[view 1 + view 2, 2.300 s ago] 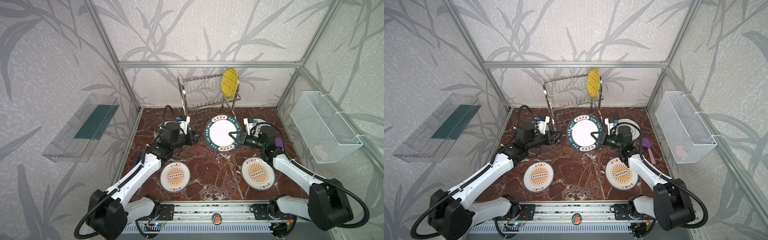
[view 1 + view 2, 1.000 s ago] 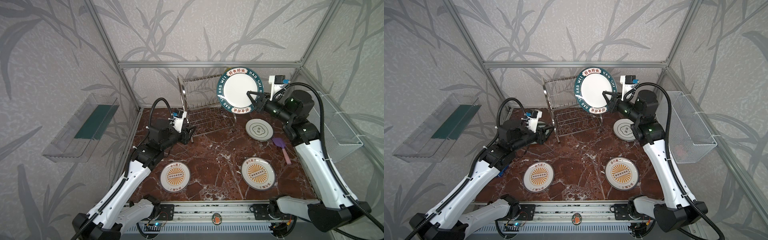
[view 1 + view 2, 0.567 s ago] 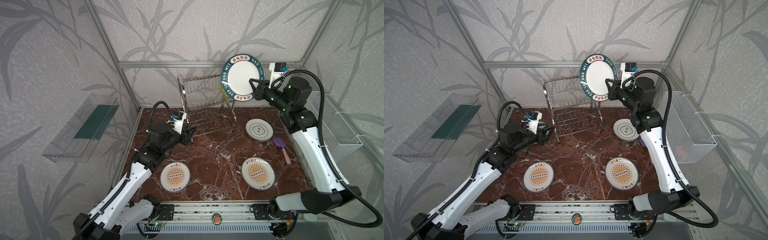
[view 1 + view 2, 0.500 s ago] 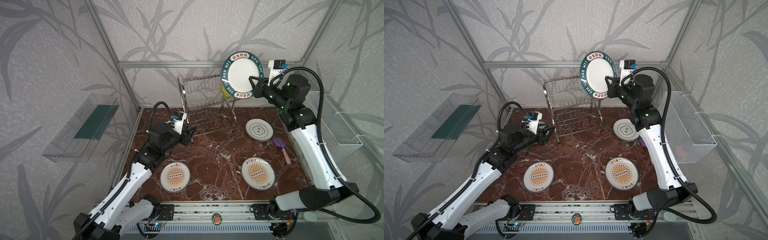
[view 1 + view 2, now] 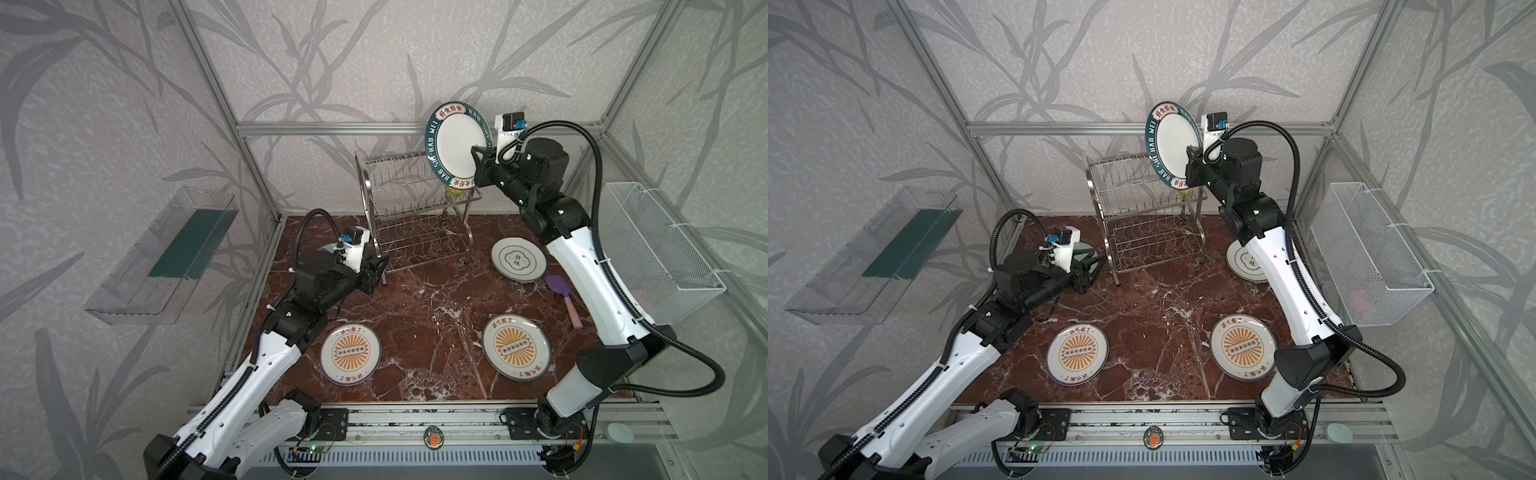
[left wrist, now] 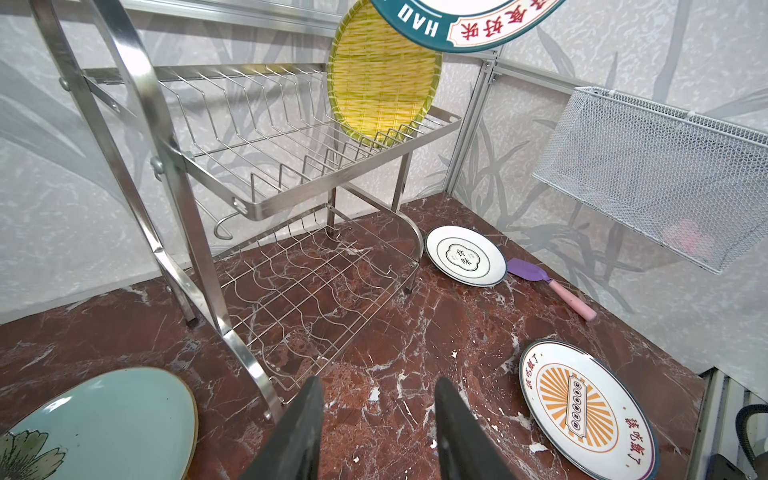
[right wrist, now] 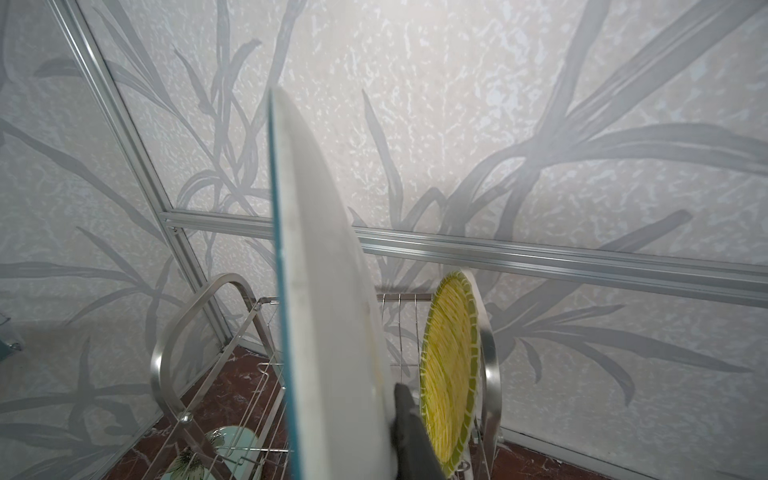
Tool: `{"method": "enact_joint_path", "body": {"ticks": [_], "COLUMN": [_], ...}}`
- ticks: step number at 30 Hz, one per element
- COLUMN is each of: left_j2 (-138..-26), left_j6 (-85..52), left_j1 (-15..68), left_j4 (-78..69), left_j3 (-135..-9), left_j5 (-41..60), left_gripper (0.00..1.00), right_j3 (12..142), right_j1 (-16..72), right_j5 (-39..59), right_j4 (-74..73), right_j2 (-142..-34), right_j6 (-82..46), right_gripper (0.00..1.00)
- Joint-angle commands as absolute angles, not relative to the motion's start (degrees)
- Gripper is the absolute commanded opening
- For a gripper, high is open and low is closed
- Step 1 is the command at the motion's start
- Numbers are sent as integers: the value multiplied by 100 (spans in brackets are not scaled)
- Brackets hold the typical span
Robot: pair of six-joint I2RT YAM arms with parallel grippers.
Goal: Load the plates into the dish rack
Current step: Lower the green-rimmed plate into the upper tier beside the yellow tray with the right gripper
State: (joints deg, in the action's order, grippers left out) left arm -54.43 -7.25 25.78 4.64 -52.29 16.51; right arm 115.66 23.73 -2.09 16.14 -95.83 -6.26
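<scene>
Right gripper (image 5: 478,162) pinches the dark-green-rimmed white round plate (image 5: 455,137) on edge above the shiny steel wire dish rack (image 6: 299,190), beside the racked yellow ribbed plate (image 6: 380,79). Lower it straight into the next free prong slot, edge parallel to the yellow one. Left gripper (image 6: 378,428) is empty, jaws apart.

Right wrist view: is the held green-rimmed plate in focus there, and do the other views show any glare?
Right wrist view: the dark-green-rimmed white round plate is near the lens and soft; the yellow ribbed plate beyond it is slightly blurred. Left wrist view: the shiny steel wire dish rack is sharp, with bright highlights on its tubes. Both top views: even light, rim lettering legible.
</scene>
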Motion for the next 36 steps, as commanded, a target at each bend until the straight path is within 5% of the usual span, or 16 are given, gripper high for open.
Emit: {"method": "enact_joint_path", "body": {"ticks": [1, 36], "left_j2": [-5387, -5295], "left_j6": [-689, -844], "left_j1": [2593, 2578], "left_j4": [287, 132], "left_j3": [-5173, -5109], "left_j5": [1736, 1907], "left_gripper": [43, 42], "right_j3": [11912, 13885], "right_j1": [2469, 2953], "right_j5": [-900, -2692], "right_j4": [1175, 1749], "right_j2": [-9703, -11922], "right_j6": [-423, 69], "right_gripper": [0, 0]}}
